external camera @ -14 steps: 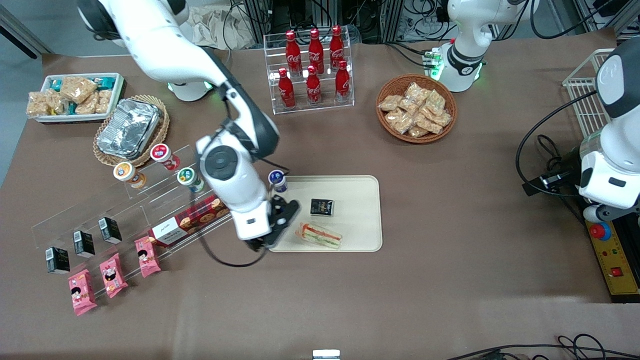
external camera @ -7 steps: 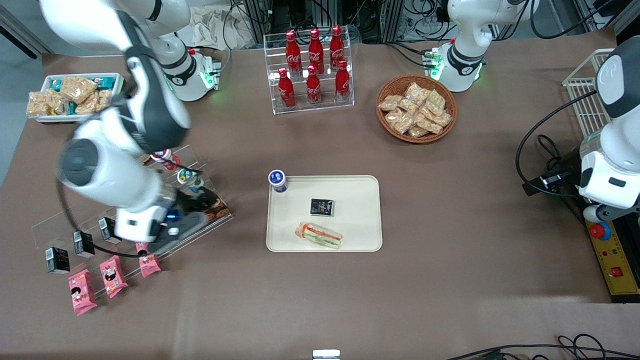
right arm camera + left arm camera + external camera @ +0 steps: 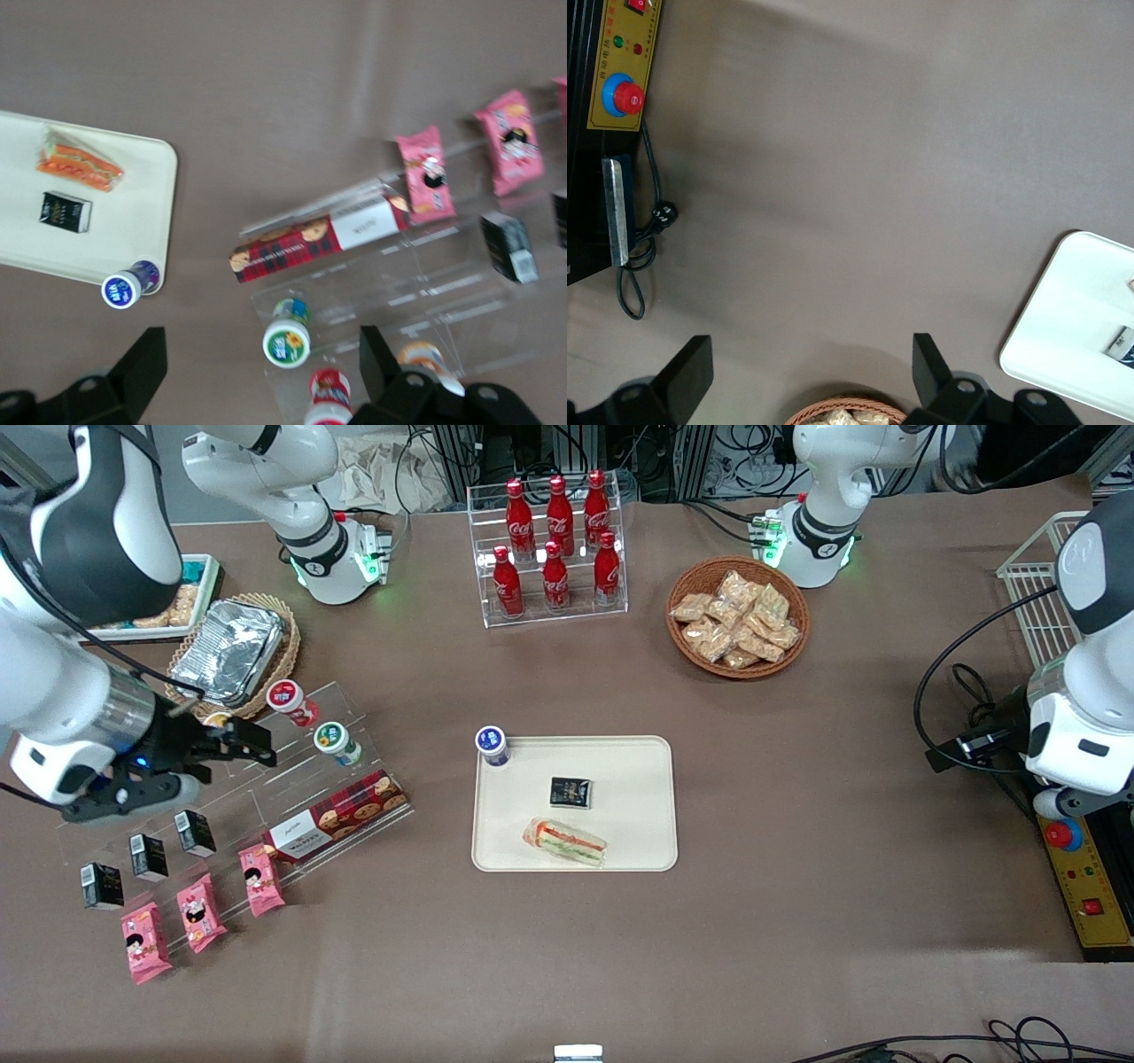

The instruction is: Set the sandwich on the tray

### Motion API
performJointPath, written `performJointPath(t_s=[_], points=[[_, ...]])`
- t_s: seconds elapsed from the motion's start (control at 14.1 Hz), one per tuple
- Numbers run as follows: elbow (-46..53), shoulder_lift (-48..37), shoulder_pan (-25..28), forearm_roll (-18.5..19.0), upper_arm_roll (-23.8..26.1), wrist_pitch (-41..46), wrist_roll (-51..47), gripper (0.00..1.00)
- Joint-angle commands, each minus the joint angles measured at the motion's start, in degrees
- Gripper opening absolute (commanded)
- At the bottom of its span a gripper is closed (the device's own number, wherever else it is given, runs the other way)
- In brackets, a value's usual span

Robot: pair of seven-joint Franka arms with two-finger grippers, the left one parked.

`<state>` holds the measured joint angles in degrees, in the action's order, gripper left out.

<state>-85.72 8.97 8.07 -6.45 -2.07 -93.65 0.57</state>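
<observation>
the sandwich (image 3: 564, 841) is lying flat on the tray (image 3: 638, 779), near its front-camera edge beside 1 small black box (image 3: 570, 792), so the job looks done. the gripper (image 3: 226, 746), fingers wide and empty, is now hovering over the clear display stand (image 3: 266, 779), having pulled well away since 1 second ago.

Your gripper (image 3: 226, 755) hangs wide open above the clear stepped rack (image 3: 221, 797) with its cups and boxes. Between the rack and the tray (image 3: 638, 779) the table (image 3: 753, 921) is bare. On the tray, the sandwich (image 3: 565, 841) and a small black box (image 3: 570, 792) take up room. 1 blue-capped cup (image 3: 492, 745) stands at the tray's corner.
</observation>
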Motion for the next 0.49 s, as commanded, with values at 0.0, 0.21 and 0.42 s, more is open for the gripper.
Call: performJointPath(t_s=[0.0, 0.21, 0.42], points=[[-0.8, -3.2, -6.3, 1.0, 1.2, 2.8, -1.6, 0.96], [1.0, -3.4, -8.5, 2.0, 0.4, 6.0, -1.7, 0.96], [1.9, -3.6, -12.3, 3.0, 0.3, 8.8, -1.4, 0.96]])
